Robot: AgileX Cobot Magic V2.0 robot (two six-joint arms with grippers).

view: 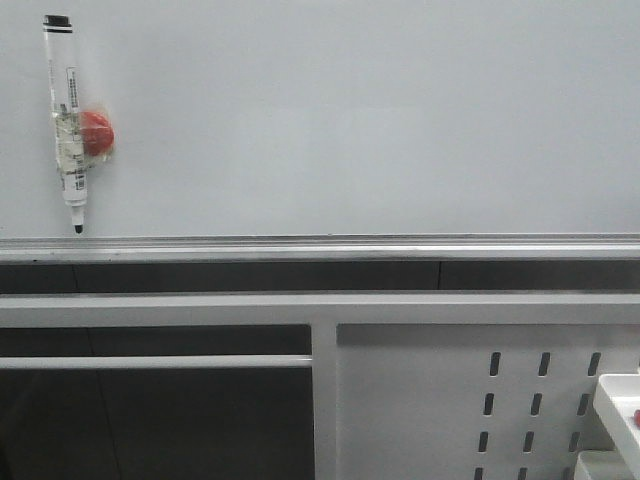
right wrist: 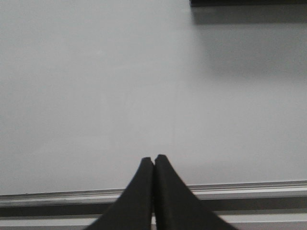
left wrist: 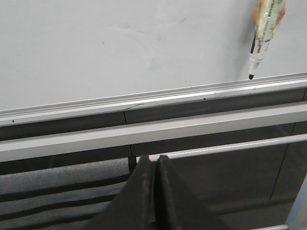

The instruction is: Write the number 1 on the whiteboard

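Whiteboard: we see it filling the upper part of the front view, pale and bare of any ink stroke.
Rail: a silver strip along the board's lower edge.
Marker: fixed upright to the board at about 10 o'clock in the front view, black cap up, tip down just above the rail.
Red magnet: touching the marker's right side, under clear tape.
Left hand: fingers pressed together, empty, below the rail.
Right hand: fingers together, empty, facing the board.
Perforated panel: at 5 o'clock, under the rail.
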